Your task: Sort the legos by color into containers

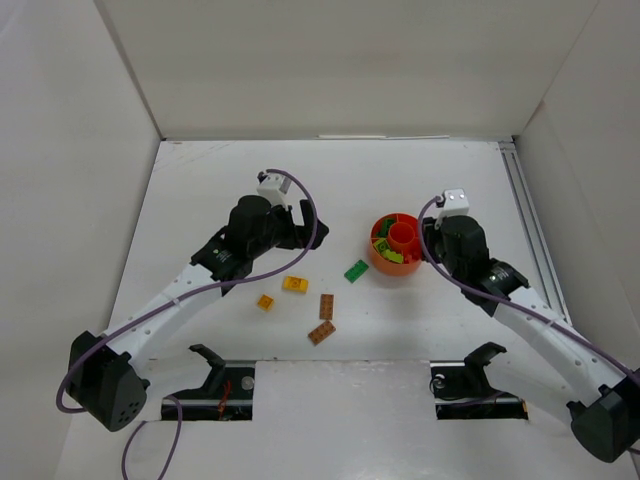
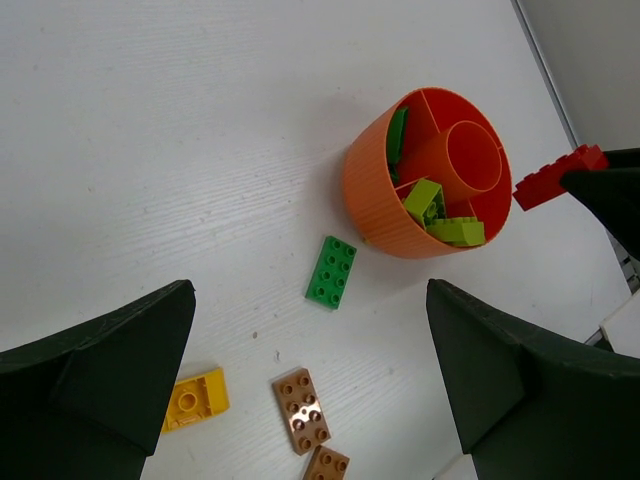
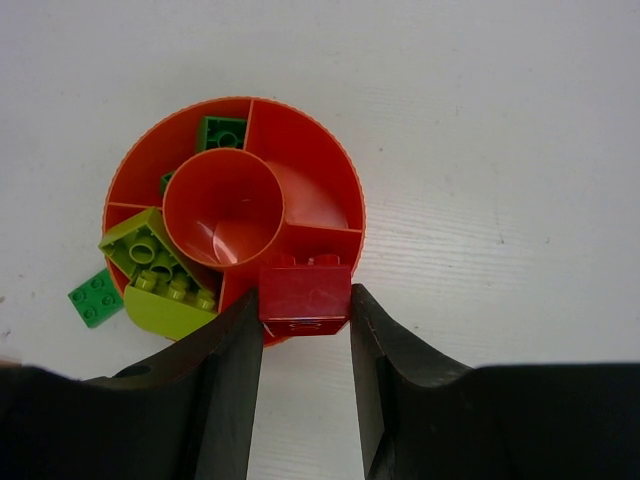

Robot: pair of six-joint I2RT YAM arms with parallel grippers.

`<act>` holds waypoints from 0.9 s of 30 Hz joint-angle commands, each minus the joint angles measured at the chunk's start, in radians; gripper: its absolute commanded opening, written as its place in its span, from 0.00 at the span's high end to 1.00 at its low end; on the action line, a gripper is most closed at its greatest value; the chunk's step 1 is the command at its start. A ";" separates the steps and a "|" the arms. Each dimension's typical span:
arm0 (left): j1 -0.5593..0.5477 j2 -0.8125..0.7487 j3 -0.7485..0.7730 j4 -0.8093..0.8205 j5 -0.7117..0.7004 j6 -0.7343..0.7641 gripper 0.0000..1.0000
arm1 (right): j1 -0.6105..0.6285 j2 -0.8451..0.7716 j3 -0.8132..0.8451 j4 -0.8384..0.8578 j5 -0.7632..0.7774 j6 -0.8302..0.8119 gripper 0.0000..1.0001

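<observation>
Red lego brick (image 3: 305, 292), gripped firmly in the right hand (image 3: 305, 300) just over the rim of the orange bowl (image 3: 315, 150), should move slightly forward above the empty compartment ahead before release.

- The left arm (image 1: 170, 295) is reaching forward and inward, with the left gripper (image 1: 298, 230) hanging with its jaws spread wide
- The right arm (image 1: 530, 320) is stretching forward, with the right gripper (image 3: 305, 305) slanting inward and pinching a red brick (image 3: 300, 280)
</observation>
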 commanded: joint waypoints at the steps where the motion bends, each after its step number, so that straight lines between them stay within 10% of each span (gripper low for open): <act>1: 0.000 -0.040 -0.002 -0.002 -0.014 -0.021 0.00 | 0.011 0.011 -0.011 0.060 -0.006 0.011 0.82; 14: 0.000 -0.068 -0.002 -0.031 -0.034 -0.030 0.00 | 0.011 0.077 -0.011 0.134 -0.049 0.011 0.78; 27: 0.000 -0.086 -0.021 -0.059 -0.025 -0.041 0.00 | 0.011 0.030 -0.020 0.123 -0.058 0.011 0.42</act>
